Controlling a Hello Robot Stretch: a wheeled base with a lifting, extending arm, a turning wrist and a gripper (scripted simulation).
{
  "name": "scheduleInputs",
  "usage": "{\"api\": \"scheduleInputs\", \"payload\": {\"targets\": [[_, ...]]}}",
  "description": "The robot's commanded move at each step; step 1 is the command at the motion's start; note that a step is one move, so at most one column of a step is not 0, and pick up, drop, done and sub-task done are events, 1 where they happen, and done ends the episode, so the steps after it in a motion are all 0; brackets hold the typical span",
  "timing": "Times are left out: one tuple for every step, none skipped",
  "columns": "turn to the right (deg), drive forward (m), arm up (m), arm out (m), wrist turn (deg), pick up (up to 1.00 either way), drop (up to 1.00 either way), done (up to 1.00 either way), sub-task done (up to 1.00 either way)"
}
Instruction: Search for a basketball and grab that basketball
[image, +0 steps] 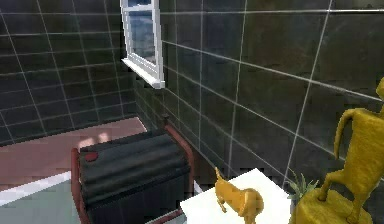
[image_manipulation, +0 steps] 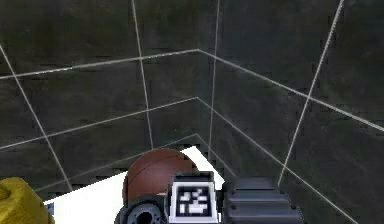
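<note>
A: Where is the ball (image_manipulation: 158, 175)?

B: In the arm side view, at about 6 o'clock, a shade toward 7. It is round and red-brown, and it lies on a white table (image_manipulation: 90, 195) in the corner where two dark tiled walls (image_manipulation: 100, 60) meet.

A: And the gripper (image_manipulation: 143, 213)?

B: Its dark body is at the bottom edge, at 7 o'clock from the ball and right against it in the picture. A white marker (image_manipulation: 195, 199) stands at 4 o'clock from the ball, with the ribbed arm (image_manipulation: 260, 203) at 3 o'clock from the marker.

A: How do the fingers stand? Does it have the ball?

B: I cannot tell either. The far end is hard to make out, and the ball rests on the table just behind it.

A: Anything else there?

B: A yellow lump (image_manipulation: 20, 203) at 8 o'clock, on the same table.

A: And ahead?

B: In the forward view, a window (image: 142, 38) is at 11 o'clock and a dark chair (image: 133, 175) with a red frame at 7. At 6 o'clock a gold dog statue (image: 238, 196) stands on a white tabletop (image: 268, 185). A spiky plant (image: 300, 187) is at 5 and a yellow statue (image: 352, 160) at 4.
</note>
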Motion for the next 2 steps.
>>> {"api": "scheduleInputs", "payload": {"targets": [[0.0, 0.00, 0.00, 0.00, 45.0, 0.00, 0.00, 0.00, 0.00], [0.0, 0.00, 0.00, 0.00, 30.0, 0.00, 0.00, 0.00, 0.00]]}}
